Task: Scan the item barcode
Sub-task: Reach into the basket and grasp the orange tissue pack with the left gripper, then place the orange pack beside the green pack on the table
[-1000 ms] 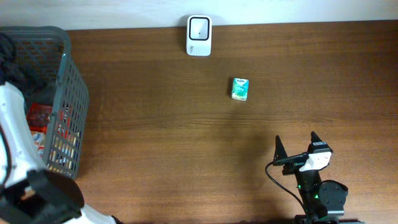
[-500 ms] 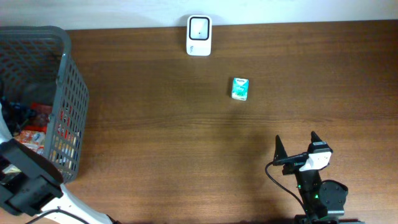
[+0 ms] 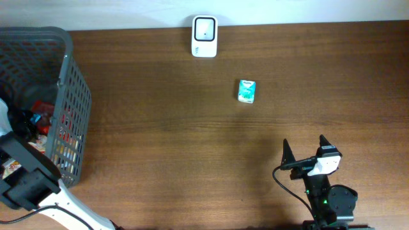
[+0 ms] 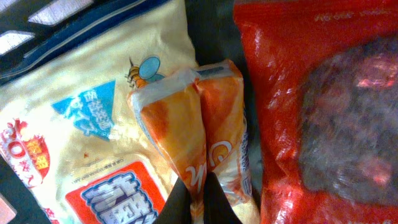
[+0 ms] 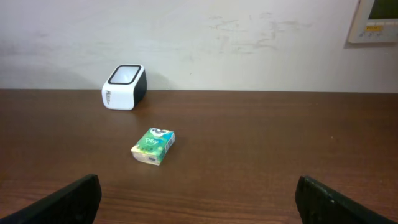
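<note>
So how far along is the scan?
Done: nothing visibly scanned; a green packet lies on the table. In hand: left jaws shut on an orange packet inside the basket. Left: lift it out, show its barcode to the scanner. The right jaws stand open.

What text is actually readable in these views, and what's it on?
"G" or "C": a single white letter, partly cut off, on the orange packet.
Yellow bag: characters in a blue triangle and on a red label, too blurred to read.
Green pack: logo too small to read.
Scanner: side marking too small to read.
Wall panel: display too small to read.
Red bag: characters along the top edge too small to read.
</note>
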Robot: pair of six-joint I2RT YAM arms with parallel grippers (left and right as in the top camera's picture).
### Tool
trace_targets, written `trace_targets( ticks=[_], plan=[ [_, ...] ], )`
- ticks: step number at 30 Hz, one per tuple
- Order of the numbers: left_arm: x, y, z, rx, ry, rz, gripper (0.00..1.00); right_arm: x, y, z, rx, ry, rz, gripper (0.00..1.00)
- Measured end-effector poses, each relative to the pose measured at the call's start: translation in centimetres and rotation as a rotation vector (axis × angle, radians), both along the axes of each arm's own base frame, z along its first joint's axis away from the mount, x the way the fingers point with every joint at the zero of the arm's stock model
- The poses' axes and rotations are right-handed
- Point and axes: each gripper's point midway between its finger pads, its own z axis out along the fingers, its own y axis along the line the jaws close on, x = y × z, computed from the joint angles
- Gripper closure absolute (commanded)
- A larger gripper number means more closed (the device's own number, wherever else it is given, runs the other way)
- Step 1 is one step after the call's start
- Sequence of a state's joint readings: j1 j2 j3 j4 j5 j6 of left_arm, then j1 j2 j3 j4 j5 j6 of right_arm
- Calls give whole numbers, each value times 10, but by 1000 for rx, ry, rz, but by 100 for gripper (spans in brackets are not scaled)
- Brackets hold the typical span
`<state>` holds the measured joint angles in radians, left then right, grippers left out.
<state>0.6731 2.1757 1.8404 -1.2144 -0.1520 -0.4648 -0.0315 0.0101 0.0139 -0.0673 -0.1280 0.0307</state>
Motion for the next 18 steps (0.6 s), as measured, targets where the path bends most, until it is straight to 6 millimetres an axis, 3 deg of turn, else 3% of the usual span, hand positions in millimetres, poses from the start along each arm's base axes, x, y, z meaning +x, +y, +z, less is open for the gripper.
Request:
trace_targets(
  ticks=[3,5,6,7,9,11,12,14,18],
  plan=[
    [0,-1,35,-17,11,1,100,0,0,0,0,0,0,1],
    [6,3,75,11,-29,0,100,0,0,0,0,0,0,1],
    [13,6,108,44,-88,-1,100,0,0,0,0,1,0,2],
    [18,3,129,45,-141,-11,100,0,0,0,0,1,0,1],
    [48,-12,177,22,-350,-116,100,0,0,0,0,1,0,2],
    [84,-53,232,7,-571,-284,100,0,0,0,0,1,0,1],
    [93,-69,248,20,-621,-337,100,0,0,0,0,1,0,2],
    [113,-133,291,26,-742,-503,100,0,0,0,0,1,0,1],
    [135,-235,317,-15,-830,-741,100,0,0,0,0,1,0,2]
  ],
)
